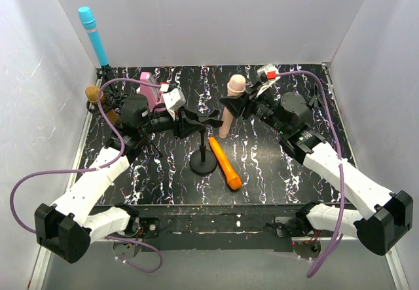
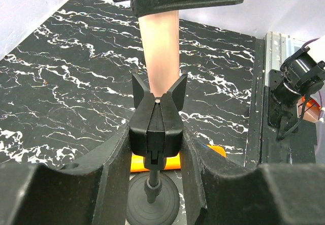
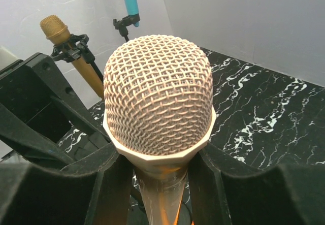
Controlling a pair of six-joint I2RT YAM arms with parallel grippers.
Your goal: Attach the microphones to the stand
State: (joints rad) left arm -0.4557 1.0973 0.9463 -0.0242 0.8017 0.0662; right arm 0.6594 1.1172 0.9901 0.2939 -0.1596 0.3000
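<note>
My right gripper (image 1: 236, 105) is shut on the pale peach-pink microphone (image 1: 229, 107) just under its mesh head (image 3: 158, 93) and holds it upright, its lower end at the clip. My left gripper (image 1: 196, 124) is shut on the black clip (image 2: 155, 121) of the round-based stand (image 1: 203, 165). The microphone's body (image 2: 160, 52) stands right behind the clip's open V. The orange microphone (image 1: 224, 163) lies on the table beside the stand base. The cyan-blue microphone (image 1: 95, 38) and gold microphone (image 1: 97, 97) sit in stands at the back left.
A squat pink wedge block (image 1: 149, 88) stands behind my left arm. Grey walls close in the marbled black table (image 1: 288, 172) on three sides. A metal rail and the other arm's base (image 2: 297, 83) lie along the front edge.
</note>
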